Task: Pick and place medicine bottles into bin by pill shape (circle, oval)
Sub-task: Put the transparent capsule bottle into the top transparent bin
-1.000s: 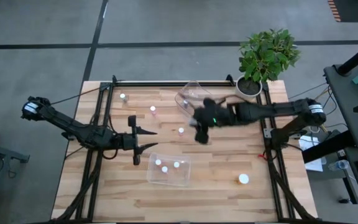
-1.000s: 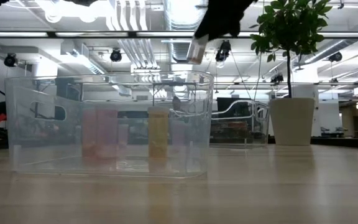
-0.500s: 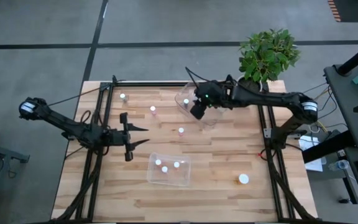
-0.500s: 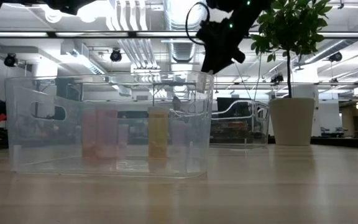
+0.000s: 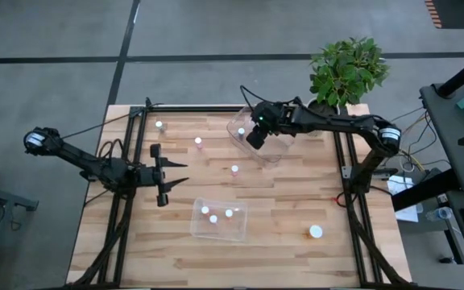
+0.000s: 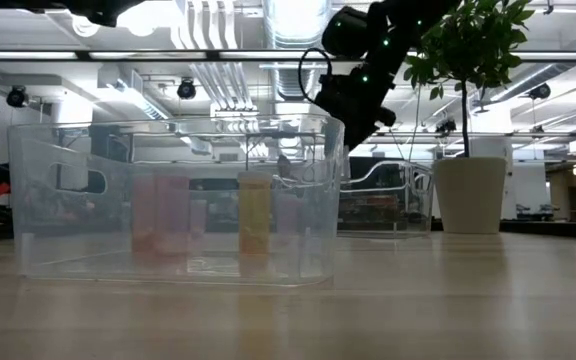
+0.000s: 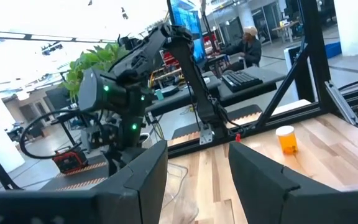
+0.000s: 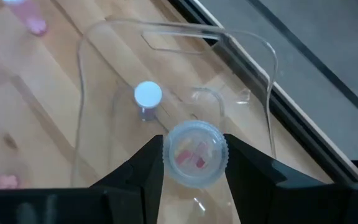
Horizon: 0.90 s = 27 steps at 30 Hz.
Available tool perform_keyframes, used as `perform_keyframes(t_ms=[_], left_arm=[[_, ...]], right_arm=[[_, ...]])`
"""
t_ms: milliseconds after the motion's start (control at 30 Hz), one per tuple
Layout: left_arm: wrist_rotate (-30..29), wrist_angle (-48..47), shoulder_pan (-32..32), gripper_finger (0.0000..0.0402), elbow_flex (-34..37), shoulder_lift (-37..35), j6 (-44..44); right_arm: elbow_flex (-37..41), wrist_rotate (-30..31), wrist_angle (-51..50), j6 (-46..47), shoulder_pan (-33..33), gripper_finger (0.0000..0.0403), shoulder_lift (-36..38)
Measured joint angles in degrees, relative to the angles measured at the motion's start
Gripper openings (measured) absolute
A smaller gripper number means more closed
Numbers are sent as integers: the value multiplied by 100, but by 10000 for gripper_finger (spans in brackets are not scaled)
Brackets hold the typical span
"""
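**Bottle over the far bin, not dropped yet**

My right gripper point(image 8: 192, 163) hangs over the far clear bin point(image 5: 274, 151), near the table's back edge, fingers pinching a small clear bottle point(image 8: 195, 152) w/ pinkish pills inside. In my right wrist view it sits between my two fingers, directly above the bin's open top. One white-capped bottle point(image 8: 147, 95) stands in that bin already.

My left gripper point(image 5: 167, 174) waits over the table's left side, fingers spread, holding nothing.

Done so far, as far as I can judge: the near bin point(image 5: 218, 219) has three white caps showing from above; the low view shows pinkish and yellowish bodies through its wall. Far bin has one, plus the one I'm carrying.

Left: a bottle near the back-left corner point(image 5: 159, 125), one pink-bodied point(image 5: 198, 142) just left of the far bin, one mid-table point(image 5: 234, 169) between the bins, and the larger orange bottle point(image 5: 316, 232) near the front right. Can't read pill shapes in any of them from here.

Around: potted plant point(image 5: 343, 74) at the back-right corner, close to my right arm but not touching. A person sits at a desk in the room beyond. Nothing blocks the drop, I reckon; the bin's rim is the only thing to clear.
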State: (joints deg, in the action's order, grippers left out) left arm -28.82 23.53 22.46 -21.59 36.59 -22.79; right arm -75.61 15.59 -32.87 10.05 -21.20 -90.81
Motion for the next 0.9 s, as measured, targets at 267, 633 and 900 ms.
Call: perform_keyframes(t_ms=[267, 633, 900], left_arm=[[-9, -2, 0, 156, 51, -116, -4], [-21, 3, 0, 156, 64, -150, -9], [-35, 2, 0, 156, 66, -152, -10]], right_arm=[[0, -51, -12, -26, -122, 140, -371], [2, -102, 7, -65, -126, 140, -889], [2, -104, 13, -72, -124, 141, -918]])
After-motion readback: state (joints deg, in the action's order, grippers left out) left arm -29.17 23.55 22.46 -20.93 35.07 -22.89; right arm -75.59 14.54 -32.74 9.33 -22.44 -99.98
